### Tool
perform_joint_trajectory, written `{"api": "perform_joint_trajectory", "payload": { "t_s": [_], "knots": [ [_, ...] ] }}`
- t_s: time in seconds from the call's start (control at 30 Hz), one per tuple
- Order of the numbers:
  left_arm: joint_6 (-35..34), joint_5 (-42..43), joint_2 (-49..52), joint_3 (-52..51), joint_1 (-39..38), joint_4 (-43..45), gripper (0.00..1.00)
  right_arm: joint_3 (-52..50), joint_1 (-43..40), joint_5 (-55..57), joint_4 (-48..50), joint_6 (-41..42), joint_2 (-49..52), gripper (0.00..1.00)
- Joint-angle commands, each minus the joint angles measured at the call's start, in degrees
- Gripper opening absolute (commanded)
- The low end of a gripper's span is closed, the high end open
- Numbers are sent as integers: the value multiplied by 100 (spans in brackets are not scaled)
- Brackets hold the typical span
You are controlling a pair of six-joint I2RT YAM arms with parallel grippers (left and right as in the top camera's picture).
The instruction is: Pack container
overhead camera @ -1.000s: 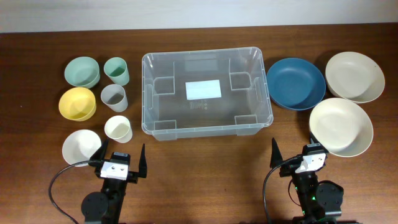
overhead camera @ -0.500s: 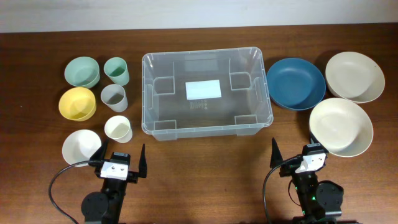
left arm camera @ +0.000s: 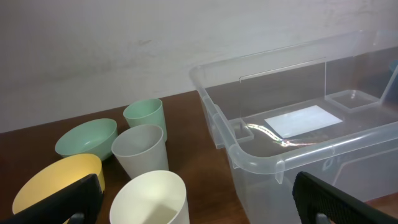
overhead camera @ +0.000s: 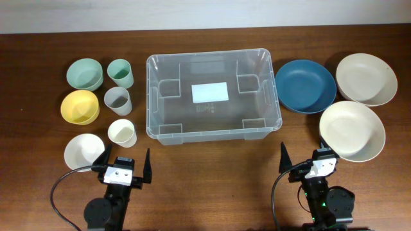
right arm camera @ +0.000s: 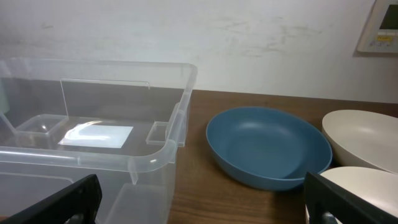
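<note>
Left gripper point(overhead camera: 127, 157), right gripper point(overhead camera: 303, 157): both spread, holding nothing. Large clear rectangular plastic bin point(overhead camera: 215, 55): empty, set centrally, presumably so I can load it from either side.

Bright, even indoor light with faint soft shadows on the bench point(overhead camera: 212, 167). Overhead view sharp. Left wrist view: glare streak on container point(left arm camera: 214, 115) floor, ahead of left hand point(overhead camera: 126, 165); its fingers point(left arm camera: 336, 199) dark, blurred at frame corners.
</note>
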Motion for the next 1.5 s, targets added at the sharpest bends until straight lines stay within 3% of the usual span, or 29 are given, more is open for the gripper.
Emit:
{"api": "perform_joint_trajectory", "payload": {
  "t_s": [0.0,0.57,0.73,0.9,1.1,1.23,1.37,1.47],
  "knots": [
    [55,-22,-48,-17,42,-28,100,-26,-37,68,-44,2,-61,99],
    [55,-24,-48,-17,42,-28,99,-26,-37,-166,-9,94,-61,99],
    [55,-24,-48,-17,42,-28,99,-20,-37,-479,367,549,-61,99],
    [55,-22,-48,-17,42,-28,100,452,-50,-529,376,557,-59,99],
    [55,-22,-48,-17,39,-28,99,1843,-50,540,-750,555,186,99],
    [55,-22,-48,-17,39,-28,100,3346,-52,1211,-2428,691,953,99],
    [55,-24,-48,-17,42,-28,99,4822,-52,916,-4096,929,2166,99],
    [55,-24,-48,-17,42,-28,100,5552,-46,-4,-4656,931,2994,99]
  ]
}}
